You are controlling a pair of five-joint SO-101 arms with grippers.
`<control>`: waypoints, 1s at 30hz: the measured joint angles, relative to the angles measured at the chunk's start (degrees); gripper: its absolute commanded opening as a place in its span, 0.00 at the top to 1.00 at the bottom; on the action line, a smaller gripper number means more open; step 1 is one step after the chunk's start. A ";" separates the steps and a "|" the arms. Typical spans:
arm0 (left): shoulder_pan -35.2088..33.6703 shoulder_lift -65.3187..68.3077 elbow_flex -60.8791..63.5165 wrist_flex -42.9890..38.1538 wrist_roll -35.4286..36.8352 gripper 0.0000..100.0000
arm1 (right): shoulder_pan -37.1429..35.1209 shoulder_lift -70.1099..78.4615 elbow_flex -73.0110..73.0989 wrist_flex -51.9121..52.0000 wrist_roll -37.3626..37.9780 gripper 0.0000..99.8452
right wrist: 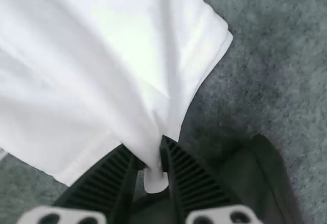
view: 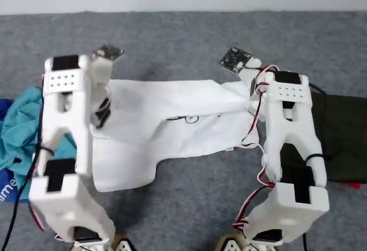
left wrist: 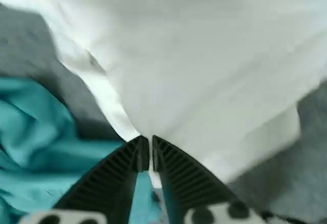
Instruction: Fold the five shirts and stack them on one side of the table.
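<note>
The white shirt (view: 172, 133) lies mid-way across the bench (view: 189, 211), pinched at either side by the left end effector (left wrist: 145, 144) and right end effector (right wrist: 152, 157); soft, light and limp, it will likely sag between holds, so hems or corners seem the best grips

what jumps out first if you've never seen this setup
A white shirt is stretched across the middle, pinched at one side by the left end effector and at the other by the right end effector. A teal shirt lies crumpled on the far left, a dark shirt on the far right.
</note>
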 measured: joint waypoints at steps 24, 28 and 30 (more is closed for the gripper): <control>0.09 -16.00 32.35 -0.09 -2.29 0.98 | 0.18 0.00 0.18 7.47 4.13 0.97; -0.70 -16.00 32.35 -0.09 -2.46 0.96 | 0.18 0.00 2.11 8.70 4.31 0.97; -0.97 -16.00 32.35 -0.09 -2.64 0.93 | 0.18 0.00 2.37 8.70 4.31 0.97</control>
